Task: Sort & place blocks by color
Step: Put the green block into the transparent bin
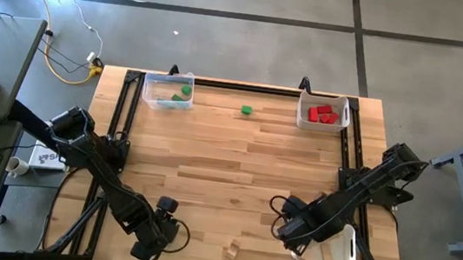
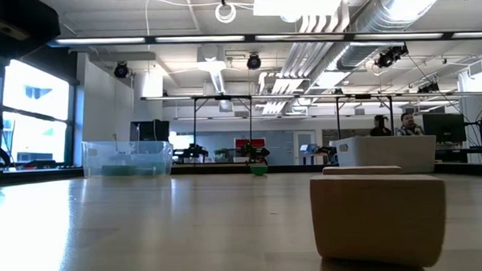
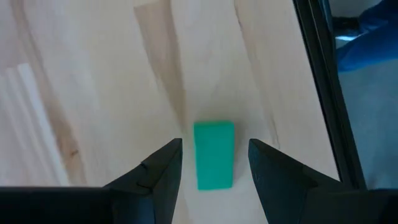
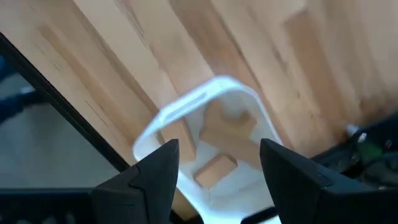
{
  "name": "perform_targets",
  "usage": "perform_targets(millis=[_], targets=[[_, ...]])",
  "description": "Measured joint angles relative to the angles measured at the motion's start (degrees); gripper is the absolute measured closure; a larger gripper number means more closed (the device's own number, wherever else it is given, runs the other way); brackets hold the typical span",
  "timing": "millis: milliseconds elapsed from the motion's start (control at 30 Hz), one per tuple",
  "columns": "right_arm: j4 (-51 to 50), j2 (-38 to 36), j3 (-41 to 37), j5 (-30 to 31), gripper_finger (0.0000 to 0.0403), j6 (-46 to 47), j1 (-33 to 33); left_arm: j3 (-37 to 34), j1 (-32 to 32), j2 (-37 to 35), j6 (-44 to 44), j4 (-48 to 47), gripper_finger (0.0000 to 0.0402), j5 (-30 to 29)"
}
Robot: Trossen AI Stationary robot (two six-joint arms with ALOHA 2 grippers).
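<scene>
A green block [image 3: 214, 168] lies flat on the table near its front edge. My left gripper [image 3: 214, 144] stands open over it, one finger on either side, with a gap to each. In the high view that gripper [image 1: 153, 245] hides the block. My right gripper [image 4: 219, 146] hangs open, with nothing between its fingers, above the white bin [image 4: 186, 106] at the near right, which holds plain wood blocks [image 4: 214, 169]. A second green block [image 1: 246, 110] rests on the table at the far middle. Two plain wood blocks [image 1: 233, 250] lie at the near middle.
A clear bin [image 1: 169, 90] with green blocks stands at the far left. A bin [image 1: 324, 113] with red blocks stands at the far right. A black frame rail [image 3: 320, 81] runs along the table edge near my left gripper. Bare wood spans the table's middle.
</scene>
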Motion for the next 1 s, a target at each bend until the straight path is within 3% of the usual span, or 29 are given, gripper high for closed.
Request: perform_targets(millis=[333, 1000], targets=[[-2.2, 0.0, 8.43, 11.17, 0.0192, -0.02, -0.02, 0.02, -0.04, 4.46, 0.55, 0.2, 0.0231, 0.62], [-2.98, 0.0, 9.01, 11.91, 0.0192, -0.02, -0.02, 0.02, 0.04, 10.2, 0.28, 0.68, 0.0233, 1.55]])
